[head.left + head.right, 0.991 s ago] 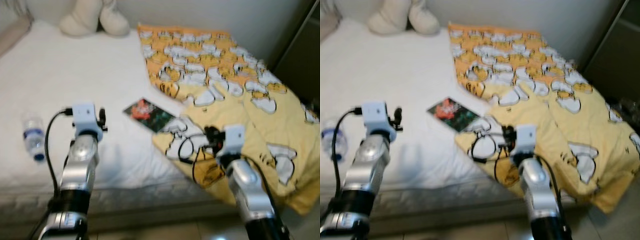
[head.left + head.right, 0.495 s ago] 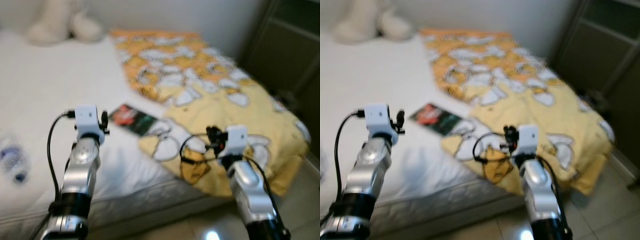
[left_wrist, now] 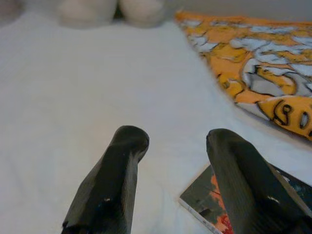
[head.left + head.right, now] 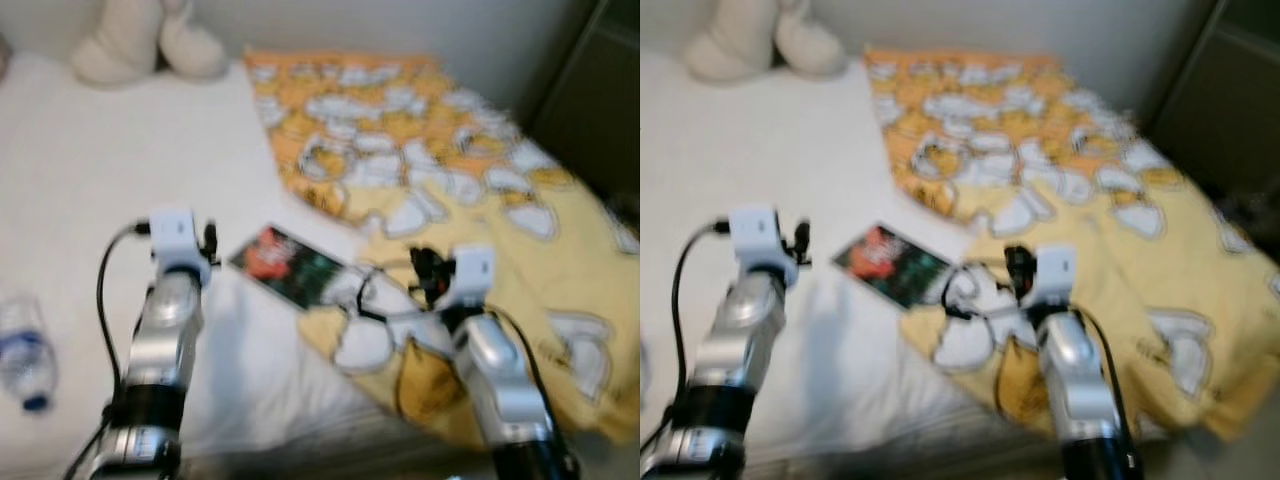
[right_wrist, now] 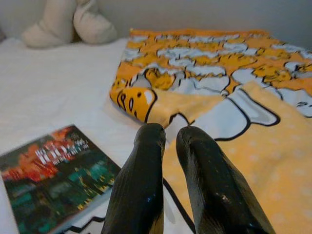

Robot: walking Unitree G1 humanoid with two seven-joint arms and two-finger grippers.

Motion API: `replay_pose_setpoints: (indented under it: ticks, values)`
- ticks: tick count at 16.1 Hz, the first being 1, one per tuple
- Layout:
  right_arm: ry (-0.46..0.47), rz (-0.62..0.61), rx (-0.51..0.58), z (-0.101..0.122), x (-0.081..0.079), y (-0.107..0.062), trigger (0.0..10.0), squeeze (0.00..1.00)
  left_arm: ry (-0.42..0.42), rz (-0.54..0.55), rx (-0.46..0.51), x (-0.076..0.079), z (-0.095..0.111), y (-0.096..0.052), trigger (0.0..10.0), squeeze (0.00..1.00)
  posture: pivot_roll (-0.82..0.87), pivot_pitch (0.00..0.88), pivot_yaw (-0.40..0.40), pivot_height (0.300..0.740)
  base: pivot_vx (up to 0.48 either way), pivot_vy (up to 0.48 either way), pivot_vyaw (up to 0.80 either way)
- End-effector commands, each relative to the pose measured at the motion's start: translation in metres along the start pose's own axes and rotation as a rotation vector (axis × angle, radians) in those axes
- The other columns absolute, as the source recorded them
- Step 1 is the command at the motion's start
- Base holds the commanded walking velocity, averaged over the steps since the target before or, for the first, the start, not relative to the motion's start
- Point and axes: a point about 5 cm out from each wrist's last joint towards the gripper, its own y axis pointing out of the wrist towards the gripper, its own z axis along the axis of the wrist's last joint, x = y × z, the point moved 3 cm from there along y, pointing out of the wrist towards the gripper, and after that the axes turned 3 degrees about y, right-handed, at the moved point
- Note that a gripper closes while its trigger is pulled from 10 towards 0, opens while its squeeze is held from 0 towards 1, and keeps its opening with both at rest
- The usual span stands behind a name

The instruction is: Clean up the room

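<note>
The view has swung back over the bed [image 4: 90,200] — the book [image 4: 290,266] is centred again. Left gripper [image 3: 175,165] jaws are held apart and empty, right gripper [image 5: 168,161] jaws nearly closed on nothing — no pickup is begun.

The bed [image 4: 90,180] is looking plain white. A blanket [image 4: 470,160] is showing yellow and orange, with white cartoon shapes drawn in black lines all over it. A book [image 5: 51,178] is showing a dark cover with red and orange at one end and green at the other. A soft toy [image 4: 145,45] is looking cream. A bottle [image 4: 25,350] is looking see-through, with a blue band and a blue cap. The arms are shining silver, and their fingers [image 5: 144,185] are looking black and glossy.
</note>
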Motion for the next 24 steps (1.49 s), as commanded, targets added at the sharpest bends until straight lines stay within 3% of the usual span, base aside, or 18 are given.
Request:
replay_pose_setpoints:
  ticks: [1, 5, 7, 8, 11, 15, 18, 19, 20, 21, 22, 24]
  values:
    - [-0.011, -0.014, -0.011, 0.0, 0.01, -0.007, 10.0, 0.31, -0.068, 0.009, -0.061, 0.005, -0.009, 0.002, 10.0, 0.0, -0.07, 0.011, -0.064, 0.74, 0.0, 0.0, 0.0]
    - [-0.05, 0.11, -0.063, -0.005, -0.002, -0.017, 10.0, 0.31, -0.259, 0.043, -0.244, -0.006, -0.048, 0.002, 10.0, 0.0, -0.08, 0.09, -0.072, 0.74, 0.0, 0.0, 0.0]
    - [-0.019, 0.128, -0.088, -0.012, -0.011, -0.027, 10.0, 0.31, -0.401, -0.013, -0.343, 0.001, -0.071, -0.003, 10.0, 0.0, -0.07, 0.127, -0.079, 0.74, 0.0, 0.0, 0.0]
    - [-0.013, 0.131, -0.092, -0.013, -0.014, -0.028, 10.0, 0.31, -0.414, -0.026, -0.348, 0.003, -0.073, -0.004, 10.0, 0.0, -0.07, 0.127, -0.079, 0.74, 0.0, 0.0, 0.0]
    - [0.011, 0.157, -0.109, -0.02, -0.032, -0.039, 10.0, 0.31, -0.484, -0.191, -0.274, 0.024, -0.059, -0.001, 10.0, 0.0, -0.07, 0.16, -0.074, 0.74, 0.0, 0.0, 0.0]
    - [0.017, 0.165, -0.113, -0.02, -0.036, -0.051, 10.0, 0.31, -0.457, -0.278, -0.179, 0.036, -0.035, 0.009, 10.0, 0.0, -0.08, 0.177, -0.065, 0.74, 0.0, 0.0, 0.0]
    - [0.026, 0.148, -0.128, -0.022, -0.036, -0.059, 10.0, 0.31, -0.449, -0.278, -0.194, 0.04, -0.034, 0.016, 10.0, 0.0, -0.11, 0.198, -0.055, 0.74, 0.0, 0.0, 0.0]
    - [0.025, 0.146, -0.131, -0.023, -0.037, -0.061, 10.0, 0.31, -0.437, -0.278, -0.193, 0.04, -0.032, 0.017, 10.0, 0.0, -0.11, 0.198, -0.053, 0.74, 0.0, 0.0, 0.0]
    - [0.015, 0.133, -0.128, -0.022, -0.035, -0.062, 10.0, 0.31, -0.373, -0.275, -0.152, 0.036, -0.026, 0.018, 10.0, 0.0, -0.13, 0.186, -0.047, 0.74, 0.0, 0.0, 0.0]
    - [-0.012, 0.011, -0.079, -0.011, -0.019, -0.063, 10.0, 0.31, -0.137, -0.282, 0.003, 0.022, -0.006, 0.01, 10.0, 0.0, -0.13, 0.152, -0.044, 0.74, 0.0, 0.0, 0.0]
    - [-0.013, -0.033, -0.058, -0.007, -0.013, -0.064, 10.0, 0.31, -0.081, -0.295, 0.053, 0.02, 0.002, 0.004, 10.0, 0.0, -0.13, 0.147, -0.044, 0.74, 0.0, 0.0, 0.0]
    - [-0.06, -0.121, 0.024, 0.014, 0.004, -0.07, 10.0, 0.32, 0.123, -0.353, 0.289, 0.013, 0.045, -0.033, 10.0, 0.0, -0.1, 0.084, -0.037, 0.74, 0.0, 0.0, 0.0]
